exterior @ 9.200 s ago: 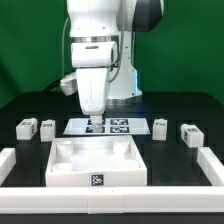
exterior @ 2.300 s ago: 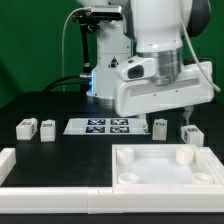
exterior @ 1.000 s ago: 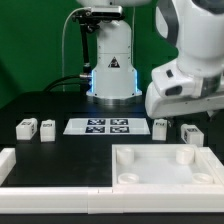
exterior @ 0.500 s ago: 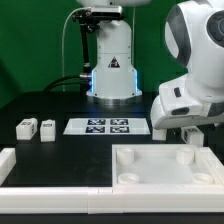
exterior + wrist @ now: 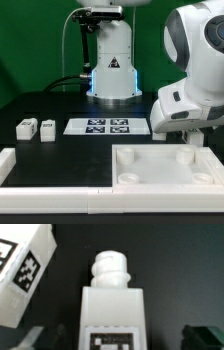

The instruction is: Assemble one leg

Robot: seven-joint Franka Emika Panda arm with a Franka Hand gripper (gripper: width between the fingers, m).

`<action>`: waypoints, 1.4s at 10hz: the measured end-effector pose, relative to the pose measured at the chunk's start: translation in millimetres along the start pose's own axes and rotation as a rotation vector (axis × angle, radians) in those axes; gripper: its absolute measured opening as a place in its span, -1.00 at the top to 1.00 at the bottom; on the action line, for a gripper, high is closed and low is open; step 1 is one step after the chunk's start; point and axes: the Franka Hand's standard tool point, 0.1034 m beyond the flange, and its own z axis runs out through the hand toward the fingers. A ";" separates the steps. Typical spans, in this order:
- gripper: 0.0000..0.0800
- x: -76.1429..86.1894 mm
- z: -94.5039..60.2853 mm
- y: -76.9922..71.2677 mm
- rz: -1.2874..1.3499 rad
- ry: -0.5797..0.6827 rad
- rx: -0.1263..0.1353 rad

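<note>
In the wrist view a leg point(image 5: 110, 303), a stubby white block with a rounded peg at its far end and a tag on its face, lies on the black table. It sits between my gripper's point(image 5: 118, 339) two dark fingers, with a gap on each side. The gripper is open. A second leg point(image 5: 25, 272) with a large tag lies beside it. In the exterior view my gripper point(image 5: 172, 136) is low over the table on the exterior view's right, and the hand partly hides those legs. Two more legs point(image 5: 27, 127) point(image 5: 47, 129) stand on the exterior view's left.
The large white square panel point(image 5: 165, 178) with round corner sockets lies at the front right, just in front of my hand. The marker board point(image 5: 107, 126) lies mid-table. A white rail point(image 5: 40, 176) runs along the front and left.
The panel went from front centre to front right before the last few seconds. In the last second my hand has come down over the right-hand legs and partly hides them.
</note>
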 end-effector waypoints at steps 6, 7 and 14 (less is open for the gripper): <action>0.28 -0.2 -0.2 0.1 -0.036 -0.001 0.003; 0.28 -0.2 -0.2 0.1 -0.036 -0.001 0.003; 0.27 -31.7 -61.5 -4.4 -0.046 -0.021 -0.029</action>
